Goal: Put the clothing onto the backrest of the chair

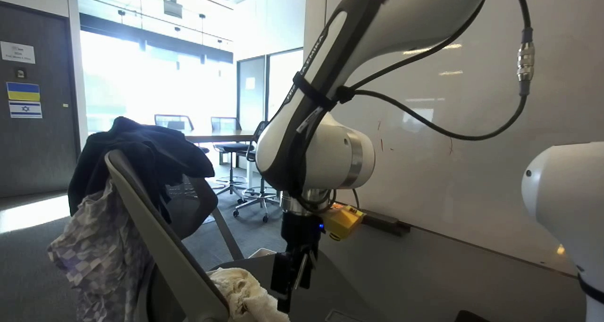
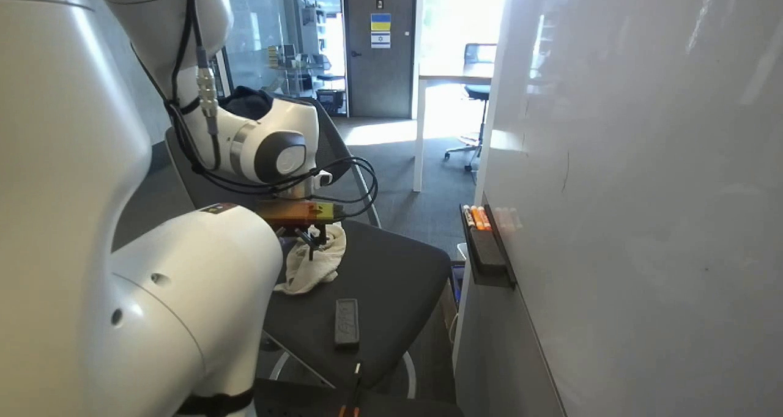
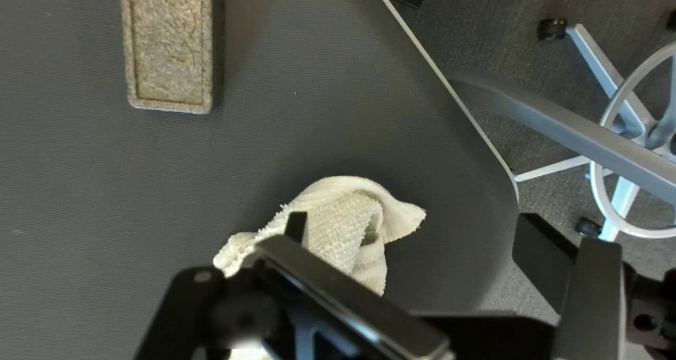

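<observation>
“On the chair seat (image 2: 397,276), here the worktop, lies a crumpled cream cloth (image 3: 346,233), presumably the clothing to be hung. Why so placed?”

“Flat support from below, perhaps, with raised folds left for pinching.”

“Its position relative to the tool (image 3: 414,233)?”

“Close by one jaw, which partly hides it in the wrist view; contact cannot be judged. The jaws stand wide apart, holding nothing. Farther out, a dark garment (image 1: 151,147) drapes over the backrest (image 1: 155,230), its weight likely holding it there.”
</observation>
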Robot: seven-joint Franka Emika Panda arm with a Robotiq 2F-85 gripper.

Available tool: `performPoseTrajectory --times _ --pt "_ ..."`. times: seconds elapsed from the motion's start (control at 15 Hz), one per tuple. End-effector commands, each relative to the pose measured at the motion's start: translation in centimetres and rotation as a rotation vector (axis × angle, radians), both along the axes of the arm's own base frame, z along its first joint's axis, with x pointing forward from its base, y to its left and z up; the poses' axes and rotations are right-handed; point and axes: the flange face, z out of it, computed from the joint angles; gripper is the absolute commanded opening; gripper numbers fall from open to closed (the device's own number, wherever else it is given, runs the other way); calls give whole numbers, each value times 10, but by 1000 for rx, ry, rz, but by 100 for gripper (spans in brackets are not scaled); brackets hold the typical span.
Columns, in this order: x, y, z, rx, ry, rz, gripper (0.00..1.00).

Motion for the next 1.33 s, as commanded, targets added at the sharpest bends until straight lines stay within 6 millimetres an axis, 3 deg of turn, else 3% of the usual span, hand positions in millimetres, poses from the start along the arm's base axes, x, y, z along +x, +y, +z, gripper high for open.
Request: performPoseTrajectory --times 0.0,0.33,0.67,1.27 --pt "2 2 4 -8 -23 8 100" --pt "5 -6 -12 -50 -89 -28 100" --pt "20 -10 -22 -36 -185 -90 100" --pt "47 8 -89 -17 -228 -2 100"
